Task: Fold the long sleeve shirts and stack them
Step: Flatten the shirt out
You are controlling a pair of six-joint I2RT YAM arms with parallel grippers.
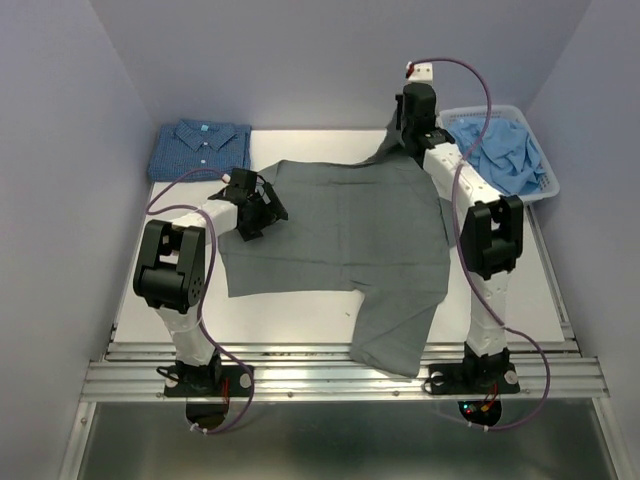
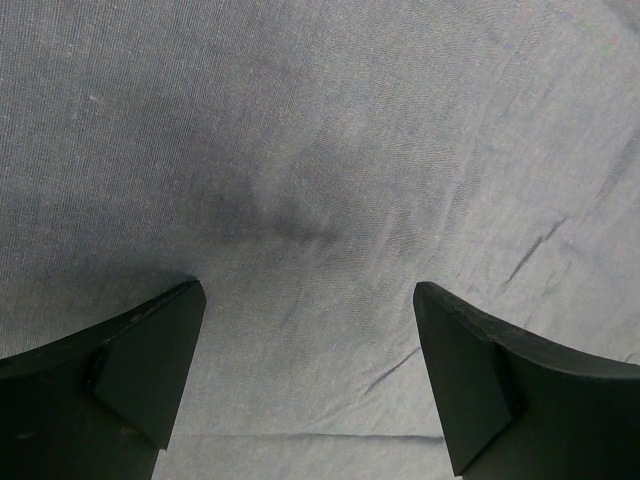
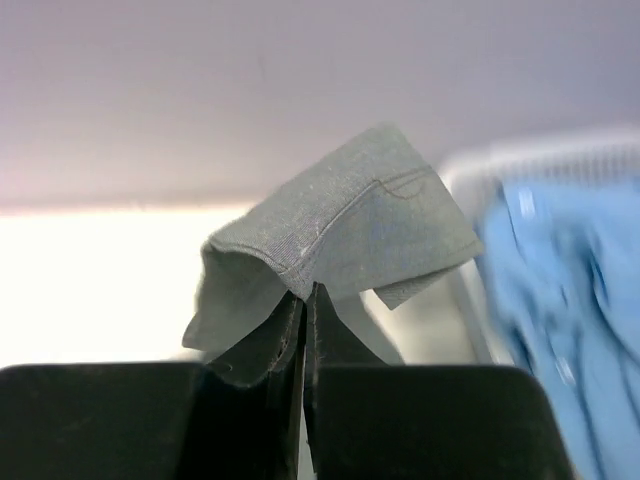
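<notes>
Top external | right tool [image 3: 306,298] clenched on grey shirt [image 1: 350,220] | left tool [image 2: 310,295] released over it | basket [image 1: 497,108] beside, checked shirt [image 1: 198,145] far-left

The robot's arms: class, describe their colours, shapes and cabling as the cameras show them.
The left arm and right arm match: blocky black joint housings linked by white segments, on black bases. A thin purple cable loops along each. The left claw and right claw have matte black, wedge-shaped fingers.

Soft even light, faint shadow on grey shirt [image 2: 320,150], table [image 3: 90,280] blown out white, basket [image 3: 520,165] blurred in right wrist view
</notes>
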